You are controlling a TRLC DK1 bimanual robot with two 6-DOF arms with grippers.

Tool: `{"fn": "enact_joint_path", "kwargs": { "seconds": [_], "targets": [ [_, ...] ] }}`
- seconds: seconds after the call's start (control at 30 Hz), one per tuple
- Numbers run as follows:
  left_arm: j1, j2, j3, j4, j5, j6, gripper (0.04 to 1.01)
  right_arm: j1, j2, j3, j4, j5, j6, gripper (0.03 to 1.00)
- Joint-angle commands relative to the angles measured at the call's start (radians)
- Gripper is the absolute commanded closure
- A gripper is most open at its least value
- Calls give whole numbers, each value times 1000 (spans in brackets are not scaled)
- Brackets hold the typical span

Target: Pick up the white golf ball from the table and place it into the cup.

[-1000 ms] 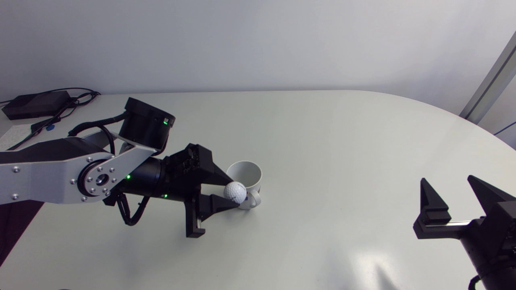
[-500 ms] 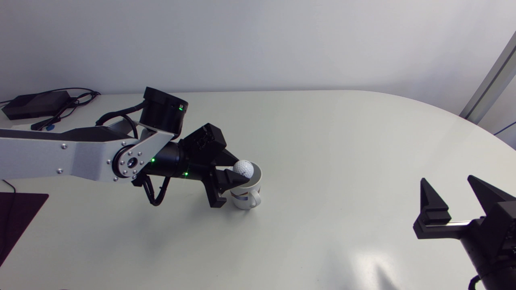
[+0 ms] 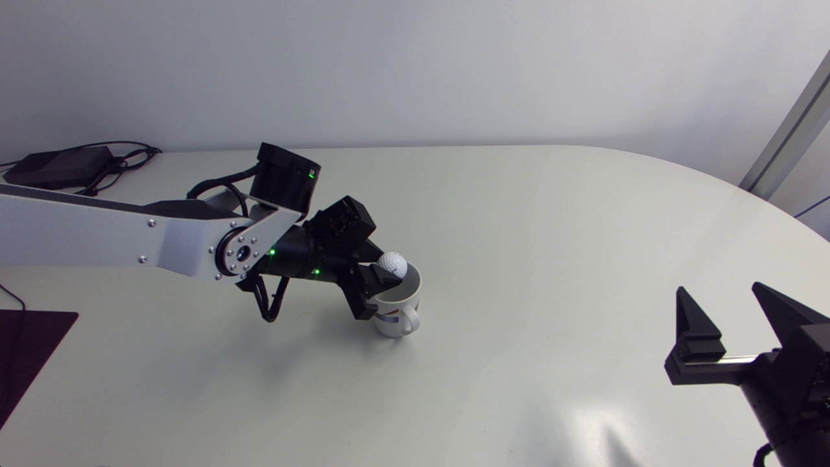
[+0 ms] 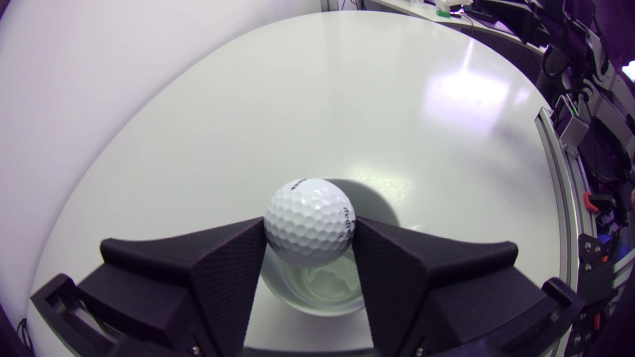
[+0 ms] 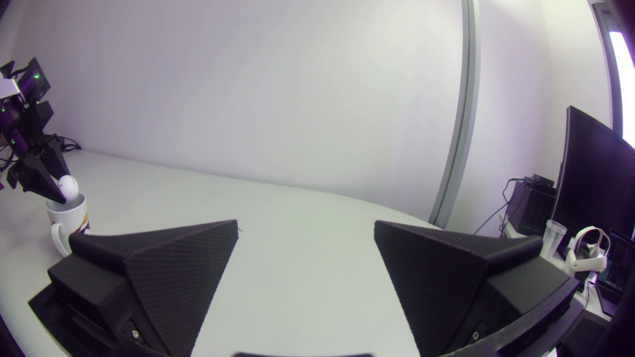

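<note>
White table (image 3: 551, 259), rounded far edge, plain wall behind; black box (image 3: 55, 167) with cables at far left corner. Left arm (image 3: 130, 237) stretches in low, wrist angled down; left gripper (image 3: 387, 270) clamped on ball (image 3: 393, 264), held just over cup (image 3: 399, 312) mouth. Cup upright, mid-table, open surface all round. Right gripper (image 3: 720, 290) near right edge, jaws wide, well apart from cup.

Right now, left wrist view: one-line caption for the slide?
Left gripper shut on the white golf ball, poised just above the open cup on the table.
</note>
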Motion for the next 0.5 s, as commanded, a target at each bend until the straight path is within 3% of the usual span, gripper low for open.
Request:
{"fn": "enact_joint_path", "kwargs": {
  "seconds": [0.0,0.37,0.47],
  "targets": [
    [-8,21,27,15,-10,-18,618,7,-6,-45,-4,-8,5,70],
    [-14,48,32,15,-33,-23,597,5,-6,-45,-4,-8,5,70],
    [-14,51,35,15,-45,-23,515,5,-6,-45,-6,-8,5,70]
  ]
}}
